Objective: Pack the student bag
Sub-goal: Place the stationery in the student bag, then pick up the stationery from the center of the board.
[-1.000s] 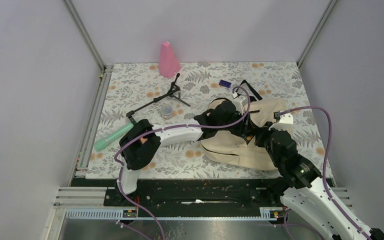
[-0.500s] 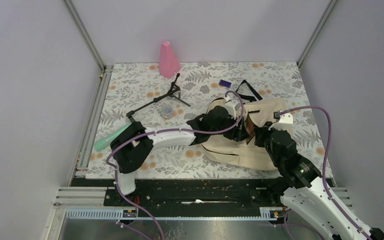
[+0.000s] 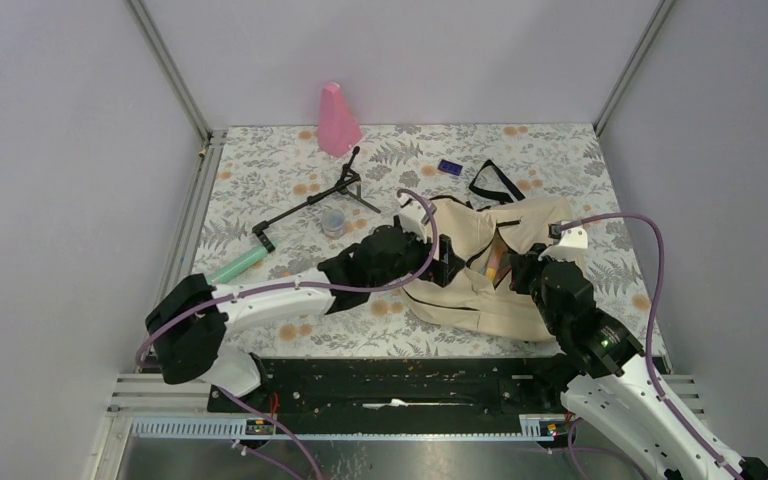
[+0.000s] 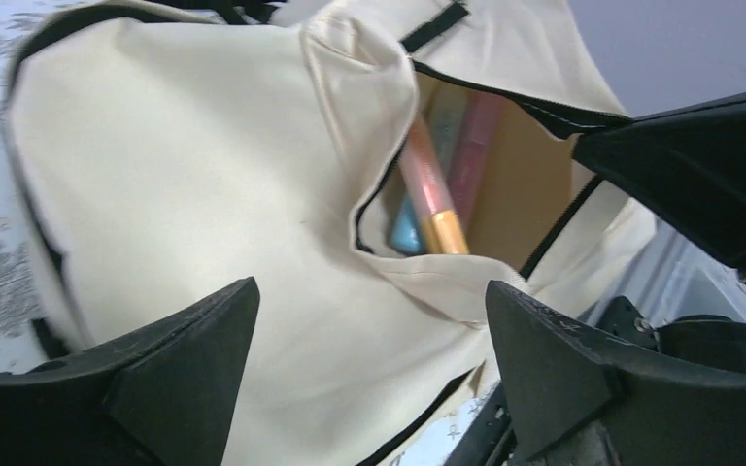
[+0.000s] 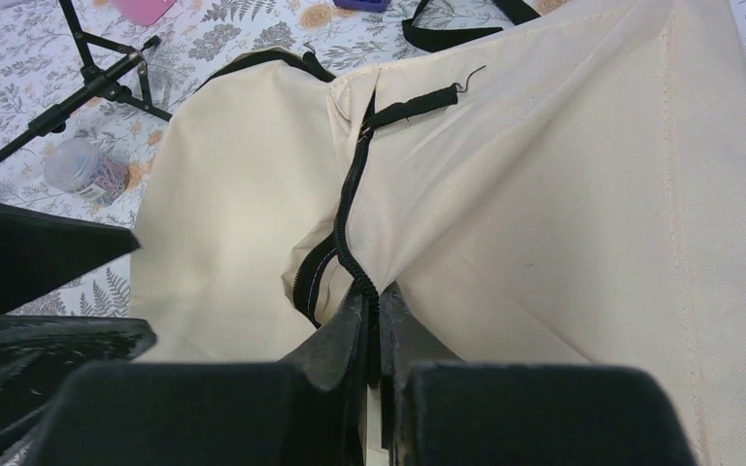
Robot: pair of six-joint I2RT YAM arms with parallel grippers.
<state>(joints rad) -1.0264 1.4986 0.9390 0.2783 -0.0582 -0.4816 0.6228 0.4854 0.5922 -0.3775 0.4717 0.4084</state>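
Note:
The cream student bag point(image 3: 465, 290) lies at the near right of the table, its black-zippered opening gaping. Through the opening the left wrist view shows pink, orange and blue pens point(image 4: 434, 189) inside the bag point(image 4: 185, 165). My right gripper point(image 3: 520, 272) is shut on the bag's black zipper edge point(image 5: 350, 243) and holds it up; its fingertips point(image 5: 377, 303) pinch the fabric. My left gripper point(image 3: 447, 262) is open and empty, just left of the opening, its jaws spread wide over the cream fabric point(image 4: 369, 320).
A black folding stand point(image 3: 315, 200), a small clear jar point(image 3: 333, 222), a green tube point(image 3: 228, 270), a pink cone-shaped bottle point(image 3: 337, 120) and a small purple box point(image 3: 449, 167) lie on the floral table. A black strap point(image 3: 493, 180) trails behind the bag.
My left arm has drawn back to the left, out of the bag's opening, and its gripper is now clear of it. The right gripper has kept its hold.

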